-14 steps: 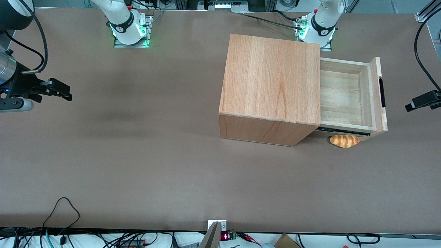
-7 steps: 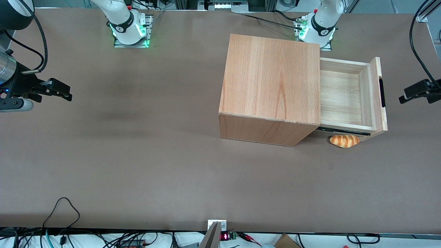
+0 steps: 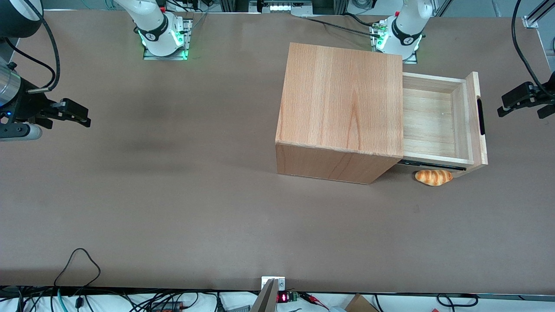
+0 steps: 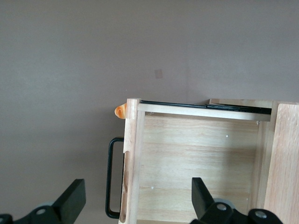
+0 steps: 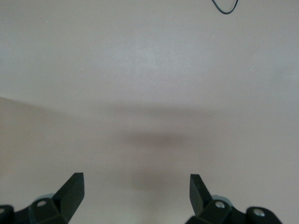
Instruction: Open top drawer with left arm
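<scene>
Brown table (image 3: 173, 195); top drawer (image 3: 433, 117) out, gripper (image 3: 516, 104) spread.

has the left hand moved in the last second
Yes. The left hand, open, has shifted farther from the front camera and slightly closer to the top drawer, which itself stayed put.

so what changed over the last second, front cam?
Only the left arm's gripper moved: it went from nearer the front camera to farther from it, alongside the top drawer front, apart from the handle and holding nothing, fingers open. The drawer stayed pulled out just as far, the cabinet did not shift, and the bread roll lies where it was, on the table beside the drawer.
</scene>
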